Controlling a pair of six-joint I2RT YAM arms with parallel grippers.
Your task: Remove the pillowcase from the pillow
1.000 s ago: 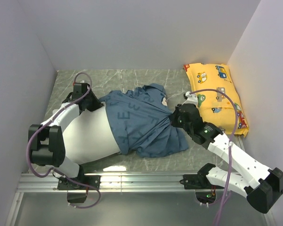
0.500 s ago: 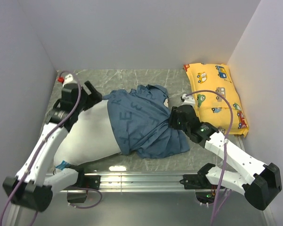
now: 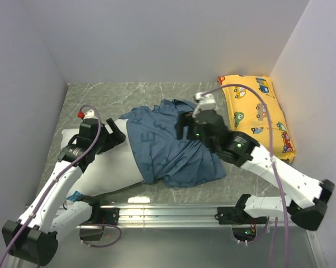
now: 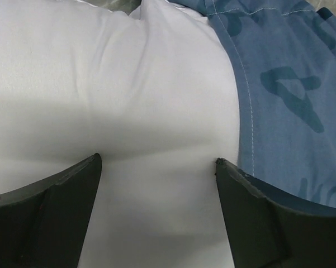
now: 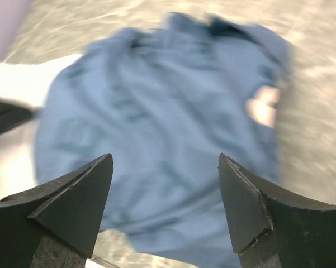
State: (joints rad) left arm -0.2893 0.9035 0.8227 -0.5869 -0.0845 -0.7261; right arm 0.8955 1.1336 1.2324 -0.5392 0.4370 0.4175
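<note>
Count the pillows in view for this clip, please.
2. The white pillow lies left of centre, its right part still inside the blue pillowcase. The yellow car-print pillow lies at the far right along the right wall. No other seems hidden.

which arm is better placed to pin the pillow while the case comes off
Left: the left gripper, open, straddles the bare white pillow beside the pillowcase hem. The right gripper is open above the pillowcase, likelier for pulling.

A robot test cell in a lab: plain pale walls (image 3: 168, 39) box in a grey marbled worktop (image 3: 156, 92). The cabled left arm (image 3: 53, 187) and right arm (image 3: 279, 170) are bolted to an aluminium rail (image 3: 173, 211) along its near edge.
</note>
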